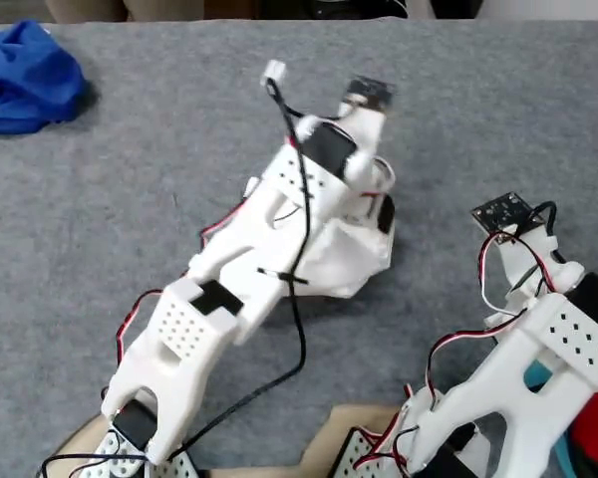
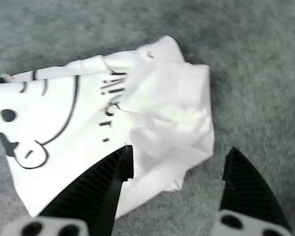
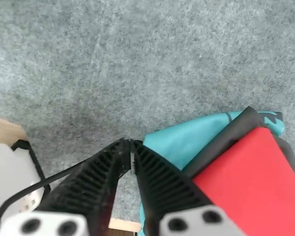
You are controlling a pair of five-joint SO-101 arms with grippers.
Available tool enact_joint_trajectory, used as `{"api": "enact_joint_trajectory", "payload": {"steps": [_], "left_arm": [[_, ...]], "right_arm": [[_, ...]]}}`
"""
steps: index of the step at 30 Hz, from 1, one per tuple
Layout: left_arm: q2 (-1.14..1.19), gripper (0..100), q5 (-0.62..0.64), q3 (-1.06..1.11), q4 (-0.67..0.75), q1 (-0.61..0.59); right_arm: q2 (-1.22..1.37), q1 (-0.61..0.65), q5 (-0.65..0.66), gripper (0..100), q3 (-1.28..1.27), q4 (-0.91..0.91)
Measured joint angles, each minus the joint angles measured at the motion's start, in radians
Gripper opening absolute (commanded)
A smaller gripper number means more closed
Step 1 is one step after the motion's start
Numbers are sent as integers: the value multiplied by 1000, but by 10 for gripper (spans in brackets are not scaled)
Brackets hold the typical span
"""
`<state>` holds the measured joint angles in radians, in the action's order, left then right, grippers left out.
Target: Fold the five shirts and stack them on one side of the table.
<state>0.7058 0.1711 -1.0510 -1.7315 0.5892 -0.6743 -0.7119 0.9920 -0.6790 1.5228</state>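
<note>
Far left, back of table: a blue shirt (image 1: 25,75) lies crumpled in a heap on the grey felt table cover (image 1: 130,199), unfolded and well apart from both arms.

Centre: the left arm stretches out over a white shirt (image 2: 113,123) printed with a black line cartoon. The shirt is a partly folded bundle, its layers loose and puckered at one end.

Left claw (image 2: 181,162): released, jaws spread wide. One finger hangs over the shirt's near edge and the other over bare felt just beside it, so the jaws straddle a corner of the bundle without gripping it.

Handling, as a judgement: the white shirt looks light, soft and limp. Lifted by a single layer, it would likely sag and fall open. The best hold is a pinch through all layers at a folded edge or corner. The felt probably drags on cloth, so sliding it may bunch it.

Right: the right claw (image 3: 131,145) is clenched on nothing, its tips meeting above bare felt.

Far right, near edge: a stack of folded shirts (image 3: 246,172) sits just beside that claw, red on top, with black and teal edges showing beneath.
</note>
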Motion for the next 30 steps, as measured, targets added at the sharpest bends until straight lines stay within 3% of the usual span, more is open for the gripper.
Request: {"api": "enact_joint_trajectory", "payload": {"steps": [10,17,30], "left_arm": [[0,38,12,-12,14,-236],[0,29,11,157,160,-244],[0,31,11,361,310,-310]], "right_arm": [[0,11,-5,5,0,3],[0,133,-104,5,38,23],[0,575,-362,6,109,-44]]}}
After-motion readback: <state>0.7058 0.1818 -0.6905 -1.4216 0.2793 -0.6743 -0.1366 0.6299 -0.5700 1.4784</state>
